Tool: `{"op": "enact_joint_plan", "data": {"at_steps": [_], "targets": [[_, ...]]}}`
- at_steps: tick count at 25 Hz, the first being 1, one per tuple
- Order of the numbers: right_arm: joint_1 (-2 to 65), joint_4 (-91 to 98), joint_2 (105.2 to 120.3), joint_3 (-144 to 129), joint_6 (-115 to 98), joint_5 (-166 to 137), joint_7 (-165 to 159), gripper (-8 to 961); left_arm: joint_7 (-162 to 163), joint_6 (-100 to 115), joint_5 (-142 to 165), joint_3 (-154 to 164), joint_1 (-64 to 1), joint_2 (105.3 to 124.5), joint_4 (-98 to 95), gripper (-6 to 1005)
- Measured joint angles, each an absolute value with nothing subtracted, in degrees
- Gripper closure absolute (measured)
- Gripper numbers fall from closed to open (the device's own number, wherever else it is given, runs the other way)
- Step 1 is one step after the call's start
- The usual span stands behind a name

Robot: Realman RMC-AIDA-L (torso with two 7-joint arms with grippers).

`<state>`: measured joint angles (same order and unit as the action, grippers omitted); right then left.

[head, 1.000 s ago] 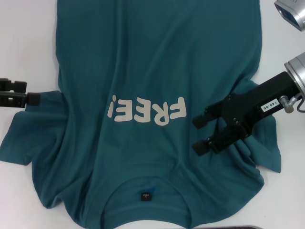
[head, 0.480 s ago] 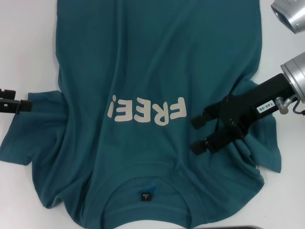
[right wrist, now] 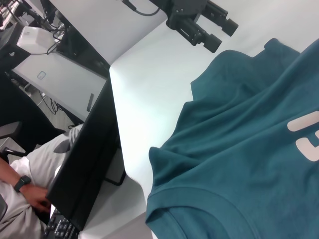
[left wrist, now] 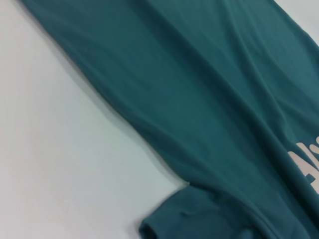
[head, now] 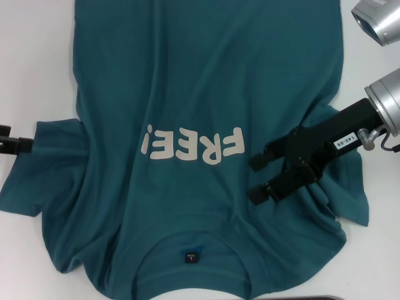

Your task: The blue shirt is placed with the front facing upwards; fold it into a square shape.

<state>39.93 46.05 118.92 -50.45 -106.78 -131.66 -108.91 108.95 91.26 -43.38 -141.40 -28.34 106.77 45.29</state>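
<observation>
We have the blue shirt (head: pixel 200 125) lying front-up on the white desk (head: pixel 31 75), our right gripper (head: pixel 257 178) hovers jaws spread over its sleeve side, left gripper (right wrist: pixel 215 31) jaws parted off the edge, so we want both pinching evenly.

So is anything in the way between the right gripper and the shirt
Nothing visible. The right gripper, jaws open, hangs directly over the blue shirt beside the FREE lettering. The left gripper sits off the sleeve's edge over the bare white table.
</observation>
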Motion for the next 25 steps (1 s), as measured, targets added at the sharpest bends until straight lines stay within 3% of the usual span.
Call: {"op": "enact_joint_plan", "data": {"at_steps": [14,25], "targets": [[40.78,45.95,118.81,-50.44,-105.38,-131.61,-108.89,14,110.91,92.63,-38.55,-141.42,-28.32,106.2,43.26,209],[41.74,45.33,118.93,-50.45,-105.23,-131.66,-108.94,15,110.84,91.9,-38.32,-141.06,-28.55,106.84,43.11,208]]}}
